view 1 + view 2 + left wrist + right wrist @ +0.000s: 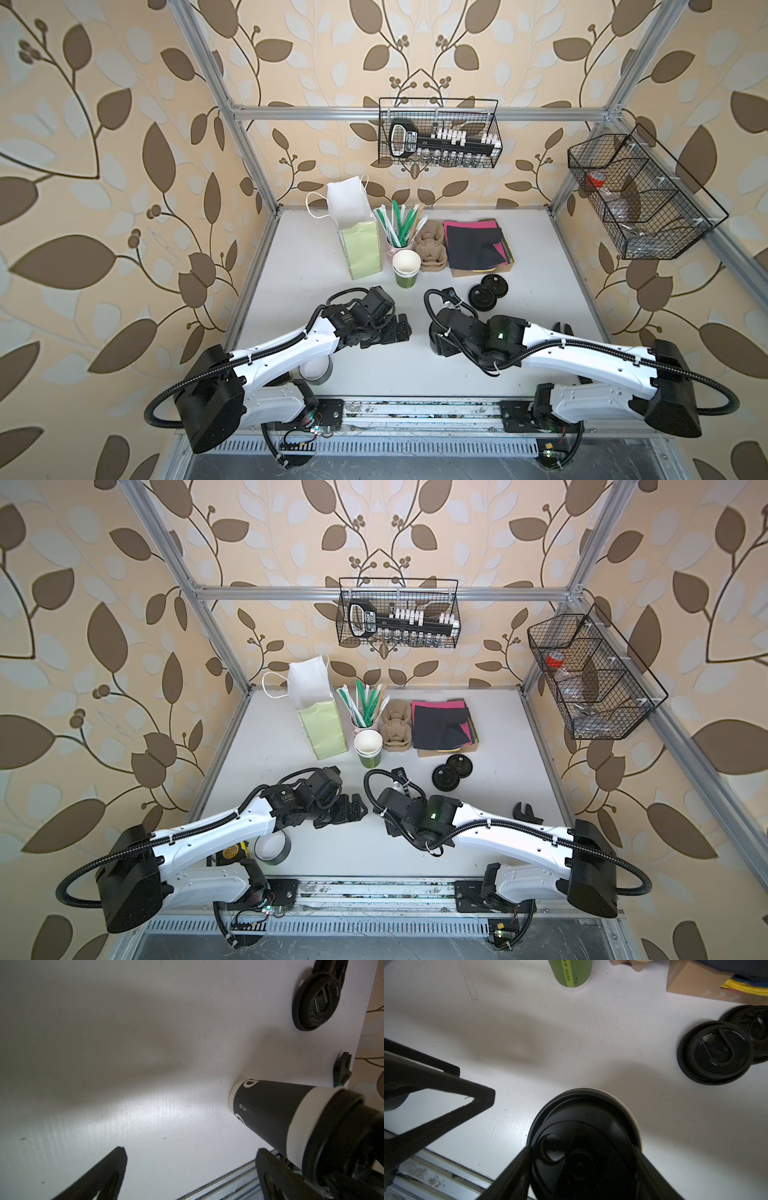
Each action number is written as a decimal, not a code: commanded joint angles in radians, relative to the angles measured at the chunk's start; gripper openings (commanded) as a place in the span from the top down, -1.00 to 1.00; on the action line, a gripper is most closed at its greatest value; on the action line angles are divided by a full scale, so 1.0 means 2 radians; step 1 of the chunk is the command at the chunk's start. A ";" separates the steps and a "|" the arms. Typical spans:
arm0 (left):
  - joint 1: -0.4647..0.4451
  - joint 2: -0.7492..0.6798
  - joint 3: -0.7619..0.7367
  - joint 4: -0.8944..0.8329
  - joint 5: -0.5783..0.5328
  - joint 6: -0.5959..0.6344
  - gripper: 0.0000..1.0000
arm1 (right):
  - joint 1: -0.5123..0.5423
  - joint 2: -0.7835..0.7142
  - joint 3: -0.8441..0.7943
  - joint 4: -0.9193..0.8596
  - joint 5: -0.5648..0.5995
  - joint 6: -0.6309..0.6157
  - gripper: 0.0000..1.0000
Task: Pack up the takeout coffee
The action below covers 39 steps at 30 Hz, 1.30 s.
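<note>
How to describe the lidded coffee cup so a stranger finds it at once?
On the white tabletop, find the right gripper. Between its jaws stands a black-and-white paper cup under a black plastic lid. The stacked green paper cups nearby are lidless; the two loose black lids cover nothing.

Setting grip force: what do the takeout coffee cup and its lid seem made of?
Takeout coffee cup: likely paper, matte, black print, white bands, a side seam. Lid: likely thin moulded plastic, black, faint sheen, raised rings.
</note>
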 commanded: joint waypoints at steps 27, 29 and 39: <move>-0.003 -0.013 0.000 -0.005 -0.006 0.007 -0.98 | -0.003 0.005 -0.021 0.008 -0.002 0.014 -0.44; -0.003 -0.014 -0.001 -0.005 -0.007 0.007 -0.98 | -0.002 -0.003 -0.017 0.009 0.004 0.015 -0.44; -0.003 -0.015 0.008 -0.011 -0.006 0.010 -0.98 | -0.002 0.002 -0.001 -0.019 0.019 0.019 -0.48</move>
